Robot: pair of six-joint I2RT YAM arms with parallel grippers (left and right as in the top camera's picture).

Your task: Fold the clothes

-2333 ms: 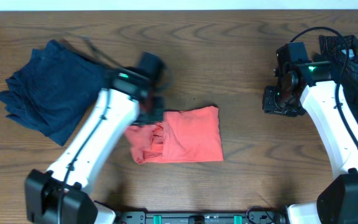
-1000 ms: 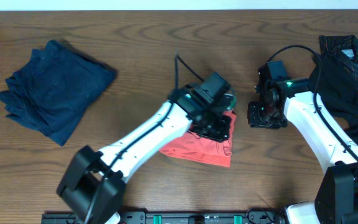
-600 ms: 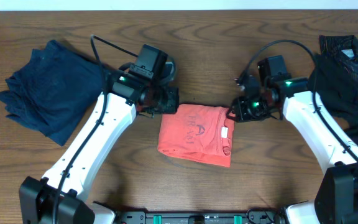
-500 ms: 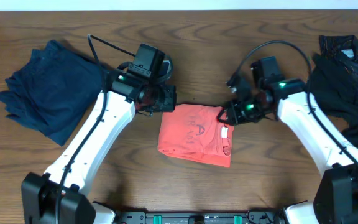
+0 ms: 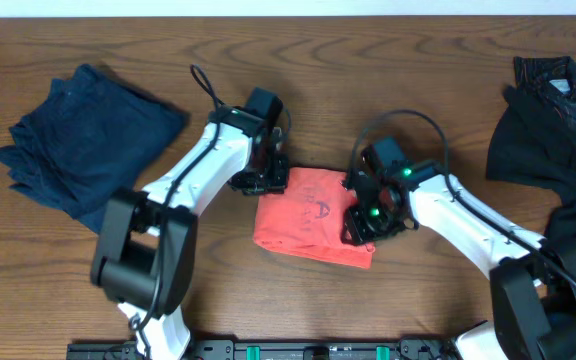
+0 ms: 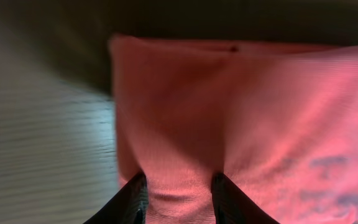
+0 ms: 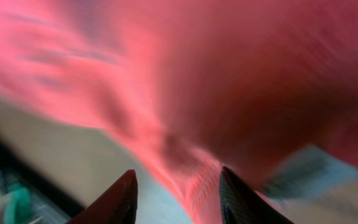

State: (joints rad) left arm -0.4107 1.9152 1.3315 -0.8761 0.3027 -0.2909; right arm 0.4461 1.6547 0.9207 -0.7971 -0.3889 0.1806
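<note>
The coral-red T-shirt [image 5: 308, 215] lies folded into a rectangle at the table's middle, with its chest lettering facing up. My left gripper [image 5: 268, 181] is at its upper-left corner. In the left wrist view the fingers [image 6: 176, 199] are part open around a ridge of the red fabric [image 6: 229, 106]. My right gripper [image 5: 364, 221] is on the shirt's right edge. In the blurred right wrist view its fingers [image 7: 178, 196] are part open over the red fabric [image 7: 229, 74]. The dark navy garment [image 5: 83, 145] lies folded at the far left. The black garment [image 5: 553, 120] is heaped at the right edge.
Brown wooden table [image 5: 418, 90]. The right arm's cable [image 5: 398, 120] loops above the shirt. The table's front edge carries a black rail [image 5: 318, 350].
My right gripper has moved down and left from the shirt's upper-right corner onto its right edge. My left arm has swung in, and its gripper stays at the upper-left corner. The shirt stays in place.
</note>
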